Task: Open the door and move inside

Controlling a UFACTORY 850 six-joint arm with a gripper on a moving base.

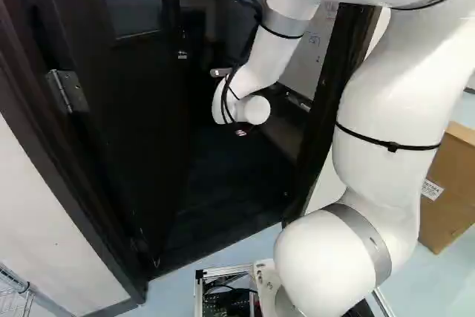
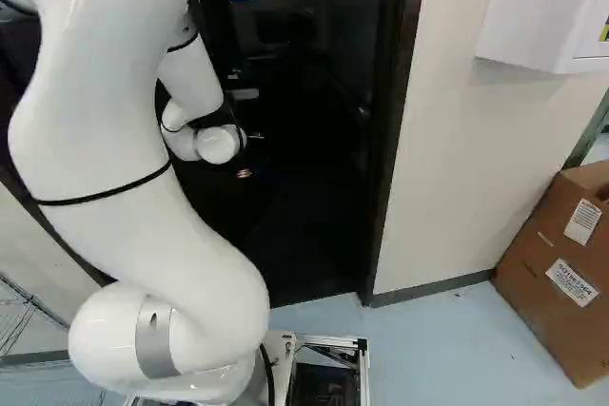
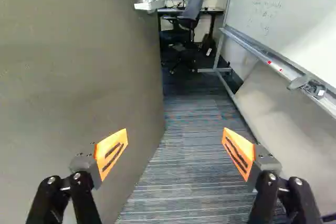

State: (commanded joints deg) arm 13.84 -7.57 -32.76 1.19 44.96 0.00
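In the left base view my gripper (image 1: 241,132) is a small dark shape with a hint of orange, at the doorway beyond the wrist. The dark door (image 1: 126,131) stands swung inward, hinged at the left. The wrist view has the gripper (image 3: 175,148) with its orange-padded fingers wide apart and nothing held between them. Beside one finger runs the door's broad face (image 3: 79,72); whether they touch I cannot tell. A silver lever handle (image 3: 149,2) is farther ahead near the door's free edge. Past that edge, striped carpet (image 3: 184,177) leads into the room.
The dark door frame (image 2: 388,159) borders the opening on its right, beside a pale wall (image 2: 452,168). Cardboard box (image 2: 561,278) on the floor at the right. Inside, a whiteboard (image 3: 283,9) on a metal stand lines the side opposite the door; an office chair (image 3: 191,11) and desk stand farther in.
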